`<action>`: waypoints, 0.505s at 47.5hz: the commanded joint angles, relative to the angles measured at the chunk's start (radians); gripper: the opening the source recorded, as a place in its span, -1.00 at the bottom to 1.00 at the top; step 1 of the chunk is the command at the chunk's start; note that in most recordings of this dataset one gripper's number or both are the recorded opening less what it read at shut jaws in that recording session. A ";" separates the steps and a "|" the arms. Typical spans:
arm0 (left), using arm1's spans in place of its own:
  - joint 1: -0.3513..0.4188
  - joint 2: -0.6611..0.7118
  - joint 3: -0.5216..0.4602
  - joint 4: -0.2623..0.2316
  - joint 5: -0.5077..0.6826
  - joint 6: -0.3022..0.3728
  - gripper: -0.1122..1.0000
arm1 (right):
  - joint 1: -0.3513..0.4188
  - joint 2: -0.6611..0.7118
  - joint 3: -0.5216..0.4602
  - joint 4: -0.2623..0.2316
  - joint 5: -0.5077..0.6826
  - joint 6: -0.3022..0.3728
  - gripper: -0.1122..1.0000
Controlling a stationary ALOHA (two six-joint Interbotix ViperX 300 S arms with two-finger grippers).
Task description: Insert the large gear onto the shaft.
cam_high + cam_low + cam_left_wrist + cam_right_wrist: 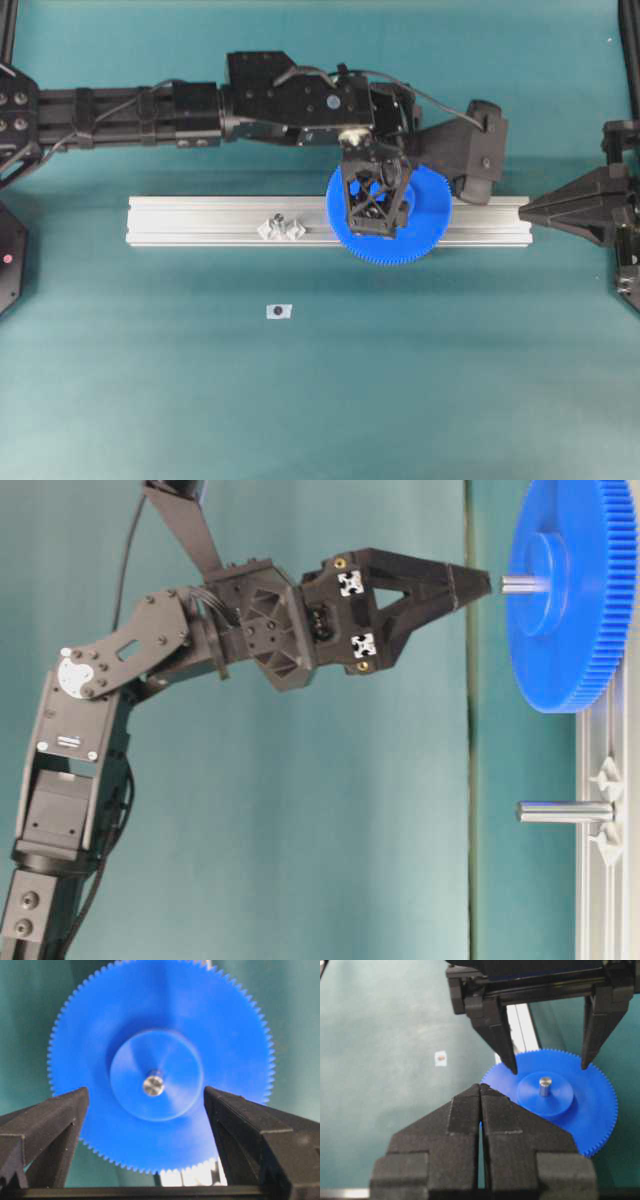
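The big flat bright-blue toothed plastic gear [420, 235] sits flat on the grey grooved aluminium rail [200, 222], directly beneath the left claw [547, 1066]. A short silvery metal shaft [545, 1086] pokes up through its raised round hub, so by my reading the insertion looks done. The left claw's fingers [55, 1120] stand wide apart, one on each side of the hub and clear of it, holding nothing. The right claw [481, 1110] is pressed together and empty, parked well away at the rail's far end.

The risk from here is mostly in the exit: if the left claw drifts sideways while lifting, a fingertip could catch the hub or teeth and drag the gear back up the peg. The gear may also not be fully seated, which I cannot judge.

The table-level view shows a second bare metal peg [563, 812] between clear diamond-shaped pieces further along the rail, and the gap between fingertips and hub. The left wrist view hides all that but shows the peg centred in the hole. The overhead view adds a small white tag [279, 311] on the teal counter [300, 400].
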 commanded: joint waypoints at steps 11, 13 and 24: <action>-0.003 -0.049 -0.028 0.005 -0.002 -0.003 0.82 | -0.003 0.003 -0.012 0.000 -0.008 0.011 -0.80; -0.003 -0.052 -0.028 0.005 -0.002 -0.003 0.82 | -0.002 0.003 -0.014 0.000 -0.008 0.011 -0.80; -0.003 -0.072 -0.026 0.005 -0.002 -0.021 0.82 | -0.003 0.003 -0.012 0.000 -0.008 0.011 -0.80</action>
